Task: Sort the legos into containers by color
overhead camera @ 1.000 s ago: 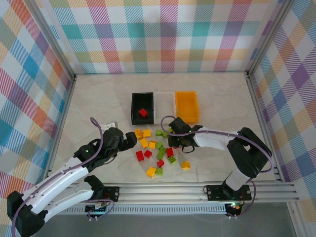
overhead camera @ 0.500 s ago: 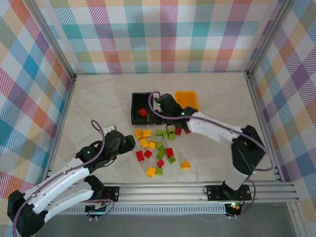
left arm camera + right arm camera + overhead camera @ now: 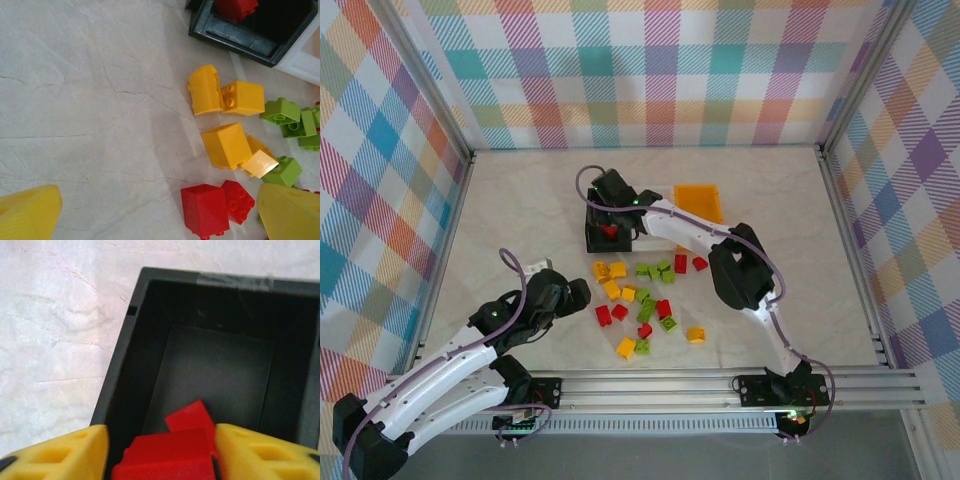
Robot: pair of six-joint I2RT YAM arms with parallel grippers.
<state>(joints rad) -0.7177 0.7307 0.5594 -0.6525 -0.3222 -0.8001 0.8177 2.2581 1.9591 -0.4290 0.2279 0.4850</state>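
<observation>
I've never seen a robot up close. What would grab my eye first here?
The right arm stretches far across the table, its right gripper poised over the black bin with red bricks between its yellow fingers. In the middle lies a bright scatter of loose bricks in red, yellow-orange and lime green. The left gripper hovers wide open at that scatter's left edge.
</observation>
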